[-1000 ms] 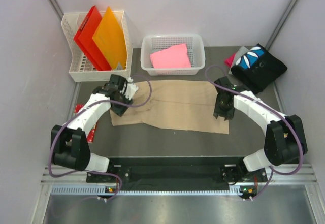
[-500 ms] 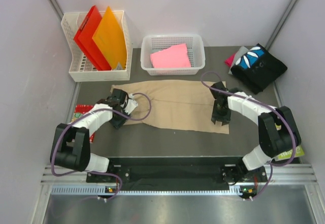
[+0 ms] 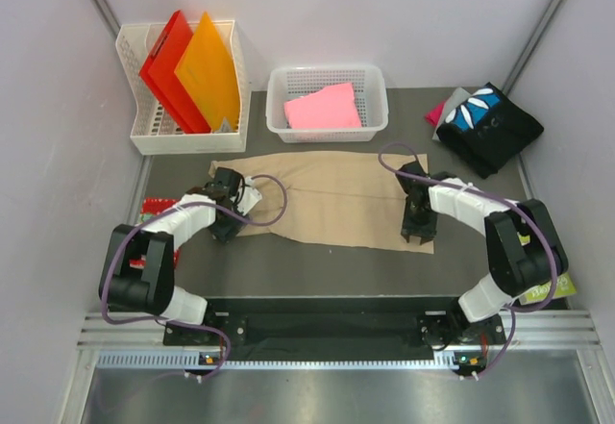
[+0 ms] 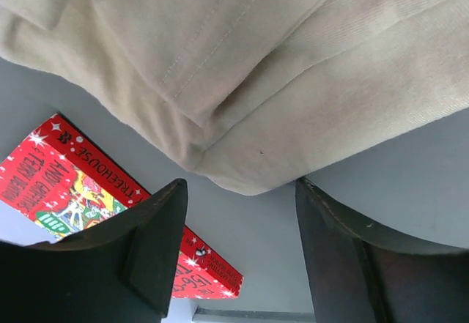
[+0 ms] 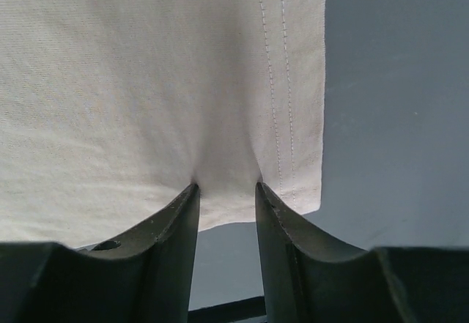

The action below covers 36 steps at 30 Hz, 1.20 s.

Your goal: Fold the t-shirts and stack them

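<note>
The tan t-shirt [image 3: 327, 198] lies spread flat on the dark table. My left gripper [image 3: 223, 230] is open at the shirt's near left corner; in the left wrist view the jaws [image 4: 240, 187] stand wide apart, with the bunched tan edge [image 4: 242, 81] just beyond the tips. My right gripper [image 3: 417, 235] is at the near right hem. Its fingers [image 5: 226, 187] are partly closed and press on the tan cloth [image 5: 146, 81], which puckers between the tips. A folded pink t-shirt [image 3: 324, 109] lies in a basket. The black printed t-shirt [image 3: 488, 128] lies on magenta [image 3: 437, 113] and grey [image 3: 459, 97] ones at the back right.
A white mesh basket [image 3: 327, 137] holds the pink shirt at the back. Another basket [image 3: 135, 136] at the back left holds a red folder [image 3: 165, 68] and an orange folder [image 3: 207, 68]. A red book [image 4: 88, 184] lies left of the shirt. Grey walls close in both sides.
Both grippers have drawn back toward the near edge of the tan shirt. The left one came off the cloth to its corner.
</note>
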Motion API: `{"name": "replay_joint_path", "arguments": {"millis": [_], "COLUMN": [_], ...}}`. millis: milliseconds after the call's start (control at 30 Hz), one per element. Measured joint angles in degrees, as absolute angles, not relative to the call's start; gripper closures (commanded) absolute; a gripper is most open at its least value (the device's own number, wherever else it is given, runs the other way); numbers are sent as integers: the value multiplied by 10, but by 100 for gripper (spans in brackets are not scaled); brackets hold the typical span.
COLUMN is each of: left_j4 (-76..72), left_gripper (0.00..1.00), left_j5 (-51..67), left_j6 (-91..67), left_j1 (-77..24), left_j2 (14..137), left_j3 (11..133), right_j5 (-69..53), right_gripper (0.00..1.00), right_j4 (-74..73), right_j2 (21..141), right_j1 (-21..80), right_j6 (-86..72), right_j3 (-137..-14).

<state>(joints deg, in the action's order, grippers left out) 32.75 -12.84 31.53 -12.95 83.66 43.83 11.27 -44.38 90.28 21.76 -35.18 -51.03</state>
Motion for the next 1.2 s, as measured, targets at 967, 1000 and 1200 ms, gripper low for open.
{"name": "replay_joint_path", "arguments": {"millis": [967, 1000, 1200], "left_j4": [397, 400, 401], "left_gripper": [52, 52, 47], "left_j5": [-98, -98, -99], "left_j6": [299, 298, 291], "left_j1": [-130, -130, -130], "left_j2": [850, 850, 848], "left_j3": [487, 486, 470], "right_j5": [179, 181, 183], "right_gripper": [63, 63, 64], "right_j4": [-509, -510, -503], "right_j2": [856, 854, 847], "right_j1": [181, 180, 169], "right_j6": [-335, -335, -336], "right_j3": [-512, -512, -506]}}
